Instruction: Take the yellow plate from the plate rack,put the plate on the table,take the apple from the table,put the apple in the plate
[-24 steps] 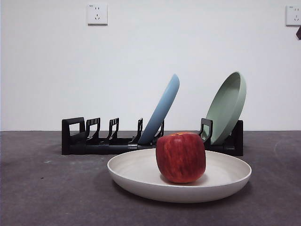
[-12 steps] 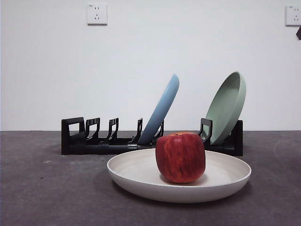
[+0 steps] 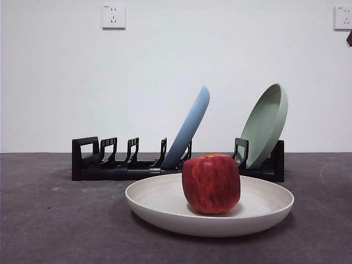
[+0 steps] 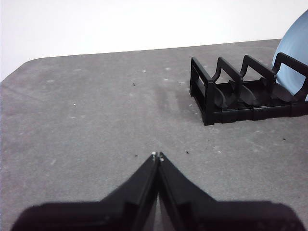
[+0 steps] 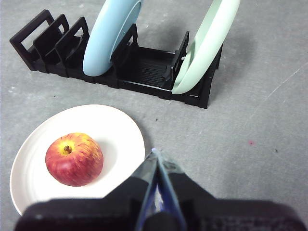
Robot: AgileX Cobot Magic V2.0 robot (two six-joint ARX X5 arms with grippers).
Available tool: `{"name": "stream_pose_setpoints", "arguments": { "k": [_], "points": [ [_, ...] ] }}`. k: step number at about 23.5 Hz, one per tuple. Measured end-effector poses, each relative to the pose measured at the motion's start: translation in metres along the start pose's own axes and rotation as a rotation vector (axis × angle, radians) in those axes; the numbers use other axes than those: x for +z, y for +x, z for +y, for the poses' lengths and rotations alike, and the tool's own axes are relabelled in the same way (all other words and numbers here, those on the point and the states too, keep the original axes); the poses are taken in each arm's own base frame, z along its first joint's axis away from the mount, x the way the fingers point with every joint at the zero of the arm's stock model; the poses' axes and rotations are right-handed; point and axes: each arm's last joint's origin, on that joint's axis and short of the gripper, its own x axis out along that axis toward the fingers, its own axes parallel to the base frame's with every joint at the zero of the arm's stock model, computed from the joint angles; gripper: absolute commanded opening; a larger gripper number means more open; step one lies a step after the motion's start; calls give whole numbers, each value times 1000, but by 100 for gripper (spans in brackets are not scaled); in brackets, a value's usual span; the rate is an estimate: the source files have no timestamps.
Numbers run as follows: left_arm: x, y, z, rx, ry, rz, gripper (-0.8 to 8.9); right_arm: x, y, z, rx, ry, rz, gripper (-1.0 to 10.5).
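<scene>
The red apple (image 3: 211, 183) sits in the cream yellow plate (image 3: 159, 201), which lies flat on the dark grey table (image 3: 49, 231) in front of the black plate rack (image 3: 110, 165). The right wrist view shows the apple (image 5: 74, 158) in the plate (image 5: 120, 130) too, with the rack (image 5: 144, 72) behind. My right gripper (image 5: 155, 153) is shut and empty, above the table beside the plate's rim. My left gripper (image 4: 157, 155) is shut and empty over bare table, off the rack's loop end (image 4: 202, 91). A black tip (image 3: 349, 37) shows at the front view's top right corner.
A light blue plate (image 3: 190, 129) and a pale green plate (image 3: 267, 124) lean in the rack; both show in the right wrist view, blue (image 5: 108, 38) and green (image 5: 204, 48). Two wall sockets (image 3: 113, 16) are on the white wall behind.
</scene>
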Motion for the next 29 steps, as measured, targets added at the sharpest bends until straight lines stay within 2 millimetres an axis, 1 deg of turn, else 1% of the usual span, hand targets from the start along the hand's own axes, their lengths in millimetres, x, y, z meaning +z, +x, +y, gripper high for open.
{"name": "stream_pose_setpoints", "arguments": {
  "k": [13, 14, 15, 17, 18, 19, 21, 22, 26, 29],
  "points": [
    [0, 0, 0, 0, 0, 0, -3, 0, -2, 0, 1, -12, -10, 1],
    [0, 0, 0, 0, 0, 0, -3, 1, -5, -1, 0, -27, -33, 1],
    [0, 0, 0, 0, 0, 0, -3, 5, -9, -2, -4, -51, -102, 1],
    [0, 0, 0, 0, 0, 0, -3, 16, -17, -8, -48, -89, -311, 1],
    [0, 0, 0, 0, 0, 0, -3, 17, -19, -13, -89, -91, -409, 1],
    [0, 0, 0, 0, 0, 0, -3, 14, -20, -19, -138, -86, -488, 1],
    [0, 0, 0, 0, 0, 0, -3, -4, -16, -29, -195, -78, -578, 1],
    [0, 0, 0, 0, 0, 0, -3, -17, -12, -33, -212, -79, -574, 1],
    [0, 0, 0, 0, 0, 0, -3, -56, 4, -43, -291, -56, -518, 1],
    [0, 0, 0, 0, 0, 0, -3, -80, 13, -49, -332, -20, -495, 1]
  ]
}}
